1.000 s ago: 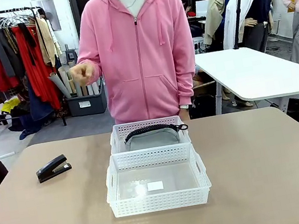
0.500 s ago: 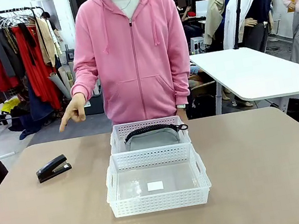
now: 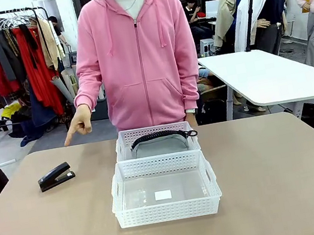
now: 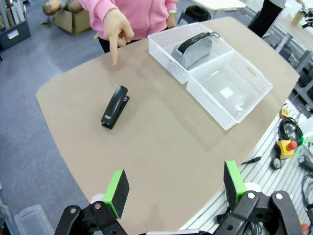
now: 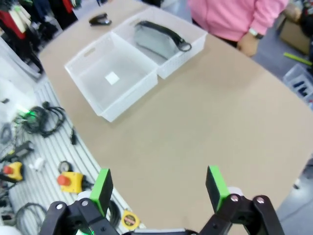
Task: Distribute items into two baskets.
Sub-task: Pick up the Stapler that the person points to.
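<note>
Well left of baskets (image 3: 168, 208) — stapler (image 3: 56, 176), bare tabletop (image 3: 278, 181) around.

The left gripper (image 4: 176, 182) is held high above the near edge of the table (image 4: 161, 147), jaws spread wide, with nothing between the green pads (image 4: 116, 186). The right gripper (image 5: 159, 187) is likewise held wide open and empty, raised over the same edge.
</note>
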Robot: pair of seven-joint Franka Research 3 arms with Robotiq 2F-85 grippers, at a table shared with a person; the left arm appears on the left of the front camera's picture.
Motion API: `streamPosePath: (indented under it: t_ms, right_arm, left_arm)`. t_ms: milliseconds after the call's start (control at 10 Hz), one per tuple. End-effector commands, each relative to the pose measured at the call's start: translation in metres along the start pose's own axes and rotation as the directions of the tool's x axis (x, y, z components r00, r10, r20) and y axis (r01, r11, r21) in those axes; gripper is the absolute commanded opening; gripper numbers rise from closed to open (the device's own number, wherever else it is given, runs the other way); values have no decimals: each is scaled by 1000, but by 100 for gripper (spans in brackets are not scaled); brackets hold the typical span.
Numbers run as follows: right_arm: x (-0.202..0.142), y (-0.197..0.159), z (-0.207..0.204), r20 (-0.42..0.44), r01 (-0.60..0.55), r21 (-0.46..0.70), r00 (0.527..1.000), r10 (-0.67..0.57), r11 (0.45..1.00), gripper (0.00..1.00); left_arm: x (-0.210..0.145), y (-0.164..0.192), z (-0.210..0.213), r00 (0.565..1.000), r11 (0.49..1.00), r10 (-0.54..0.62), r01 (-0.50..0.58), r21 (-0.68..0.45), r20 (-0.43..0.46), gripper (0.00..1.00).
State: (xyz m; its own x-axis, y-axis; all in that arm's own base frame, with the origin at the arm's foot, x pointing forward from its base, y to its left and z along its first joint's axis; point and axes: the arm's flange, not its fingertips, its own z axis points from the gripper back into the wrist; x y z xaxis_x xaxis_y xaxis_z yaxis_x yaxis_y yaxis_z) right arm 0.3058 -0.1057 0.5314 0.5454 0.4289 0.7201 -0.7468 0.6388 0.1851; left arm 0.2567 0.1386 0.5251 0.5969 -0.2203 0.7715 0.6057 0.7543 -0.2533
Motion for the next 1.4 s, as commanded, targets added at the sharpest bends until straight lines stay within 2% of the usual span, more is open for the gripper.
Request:
streamPosePath:
  t_ms: [0, 200, 400, 1200, 1300]
  right_arm:
    - [19, -22, 13, 36, 16, 102, 999, -20, 995, 100]
    - [30, -42, 17, 30, 41, 193, 998, -48, 980, 100]
    - [35, -65, 16, 63, 65, 263, 994, -84, 963, 100]
    - [34, -56, 10, 42, 87, 243, 994, -100, 966, 100]
    - [34, -56, 10, 42, 87, 243, 994, -100, 966, 100]
  left_arm:
    - [0, 0, 0, 1000, 1000, -2, 2, -7, 8, 100]
    - [0, 0, 0, 1000, 1000, -2, 2, -7, 8, 100]
    - [0, 0, 0, 1000, 1000, -2, 2, -7, 8, 100]
    - [0, 0, 0, 1000, 1000, 0, 0, 0, 0, 100]
    - [15, 6, -8, 1000, 1000, 1, 0, 12, -6, 100]
